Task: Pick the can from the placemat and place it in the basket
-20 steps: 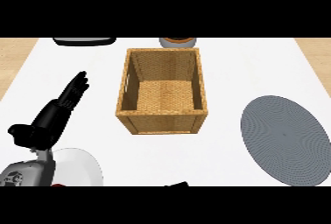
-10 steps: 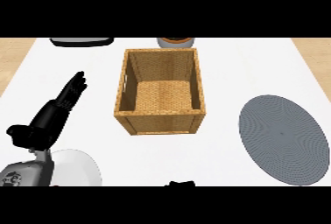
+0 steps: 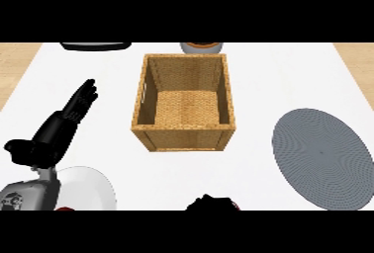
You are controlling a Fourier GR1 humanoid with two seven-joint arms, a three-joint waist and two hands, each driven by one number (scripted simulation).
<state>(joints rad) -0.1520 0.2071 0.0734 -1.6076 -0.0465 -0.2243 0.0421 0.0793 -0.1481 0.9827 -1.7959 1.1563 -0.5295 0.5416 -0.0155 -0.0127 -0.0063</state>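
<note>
Left hand (image 3: 62,123) released, fingers straight, held above tabletop (image 3: 292,74). Basket (image 3: 184,104) just right of it. Right hand (image 3: 211,203) at lower edge: finger state undeterminable. Placemat (image 3: 321,158) to its right.

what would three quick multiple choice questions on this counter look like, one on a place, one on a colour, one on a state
1. Where does the placemat lie relative to the basket?
A. to its right
B. to its left
C. under it

2. What colour is the placemat?
A. red
B. grey
C. green

3. How does the left hand show?
A. curled round a can
B. pressed inside the basket
C. open, fingers straight, holding nothing

Answers:
1. A: the placemat lies apart from the basket, toward the view's right.
2. B: its round surface is plain grey.
3. C: the left hand is at the view's left with straight fingers and nothing in it.
</note>
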